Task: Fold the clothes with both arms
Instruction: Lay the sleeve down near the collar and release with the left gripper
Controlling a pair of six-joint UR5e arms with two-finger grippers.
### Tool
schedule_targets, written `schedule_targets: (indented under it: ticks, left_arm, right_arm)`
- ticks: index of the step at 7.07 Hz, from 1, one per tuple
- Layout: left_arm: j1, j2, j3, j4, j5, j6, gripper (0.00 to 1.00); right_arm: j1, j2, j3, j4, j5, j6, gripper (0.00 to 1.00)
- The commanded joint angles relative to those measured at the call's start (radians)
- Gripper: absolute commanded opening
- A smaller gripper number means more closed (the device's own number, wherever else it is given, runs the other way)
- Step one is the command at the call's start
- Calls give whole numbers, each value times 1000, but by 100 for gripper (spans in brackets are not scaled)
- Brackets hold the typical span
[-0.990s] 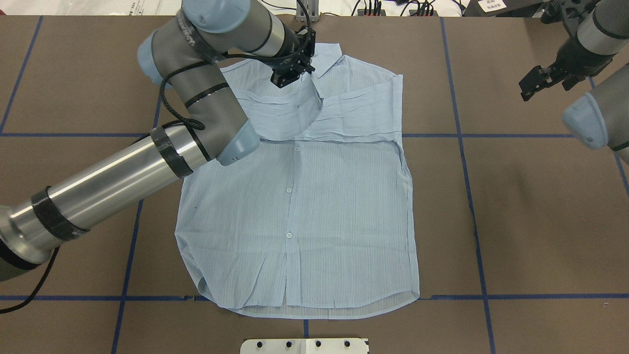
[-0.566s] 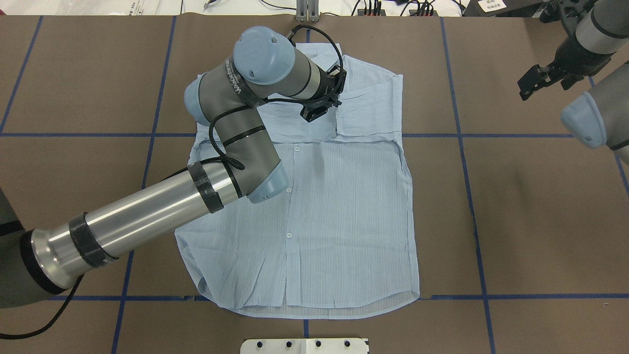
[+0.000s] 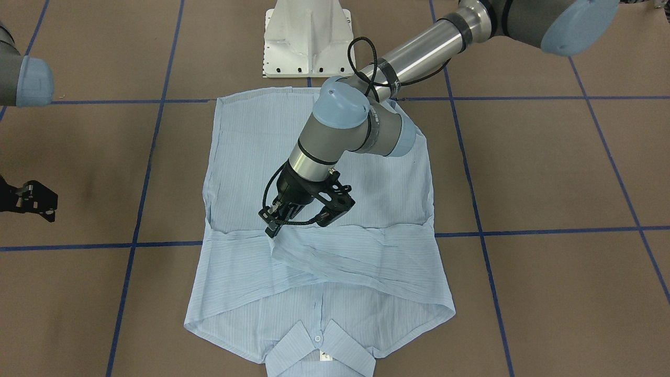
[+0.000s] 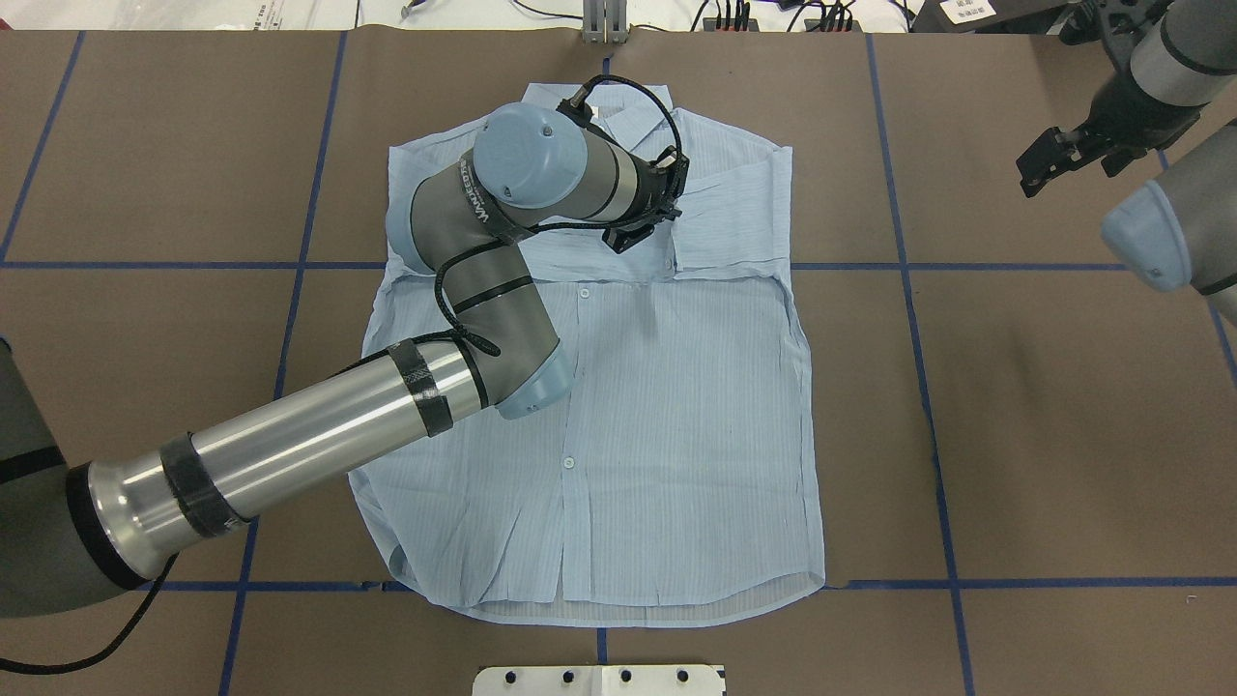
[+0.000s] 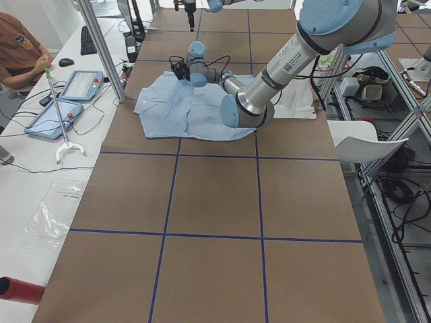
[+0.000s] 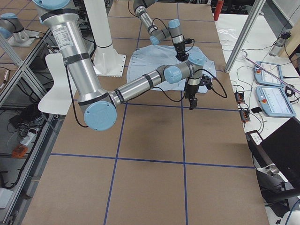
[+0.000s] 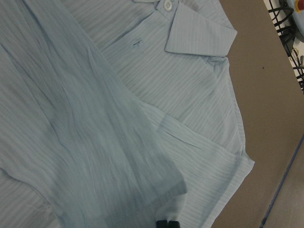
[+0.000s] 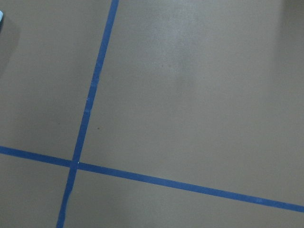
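The light-blue striped shirt [image 4: 676, 416] lies flat, buttons up, with its collar [image 3: 319, 351] at the far edge from the robot's base. My left gripper [image 4: 628, 237] hangs low over the chest, shut on the end of a sleeve [image 3: 335, 251] drawn across the front. In the left wrist view the gripper [image 7: 166, 223] has its tips pressed together at the fabric's edge. My right gripper [image 4: 1039, 169] hovers off to the side over bare table, open and holding nothing; the same gripper [image 3: 29, 201] stands well clear of the shirt [image 3: 377, 193].
The white pedestal base [image 3: 309, 36] stands at the robot's side of the table. Blue tape lines [image 4: 908, 266] cross the brown tabletop. Cables and plugs [image 4: 734, 14] lie along the far edge. A person [image 5: 17, 47] and tablets [image 5: 81, 84] are at a side bench.
My left arm swung right and toward the base, carrying the sleeve across the chest and laying it lower. The right gripper barely shifted.
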Motion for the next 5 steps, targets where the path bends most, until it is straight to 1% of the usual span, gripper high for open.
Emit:
schedule_targets:
  ticks: [1,2,3,4,5]
  left_arm:
    - [23,-9,35,-97,9,23,99]
    - [26,-23,36,-132,44,29,100]
    - [26,-33,32,-137,50,33,100]
    - [24,-29,30,-137,49,39,100]
    - [23,-23,19,-127,36,84,99]
  right_arm:
    - [0,0,0,2,-2,1,100]
    - [-1,0,-3,2,0,-3,100]
    - [-1,2,-11,8,2,-5,100]
    - [-1,-17,-17,68,3,1,100]
    - [-1,-26,-14,96,33,19,100]
